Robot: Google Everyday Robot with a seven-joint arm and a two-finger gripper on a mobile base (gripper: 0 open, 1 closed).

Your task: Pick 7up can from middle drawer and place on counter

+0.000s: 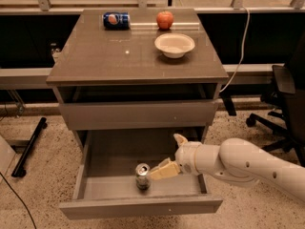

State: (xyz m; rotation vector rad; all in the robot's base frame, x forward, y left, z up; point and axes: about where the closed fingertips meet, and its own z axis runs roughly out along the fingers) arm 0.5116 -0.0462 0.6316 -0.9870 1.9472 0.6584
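The bench (95, 56), where the drink is to be set down, is pictured above the pulled-out middle drawer (143, 206). The gripper (164, 155) is extended into the drawer from the right with its jaws held apart, the lower jaw just beside the can. The 7up can (142, 176) is stood upright on the drawer floor near the front panel. It is judged light, thin-walled, easily dented and smooth enough to slip, so it is best taken across mid-body with a level, moderate squeeze.
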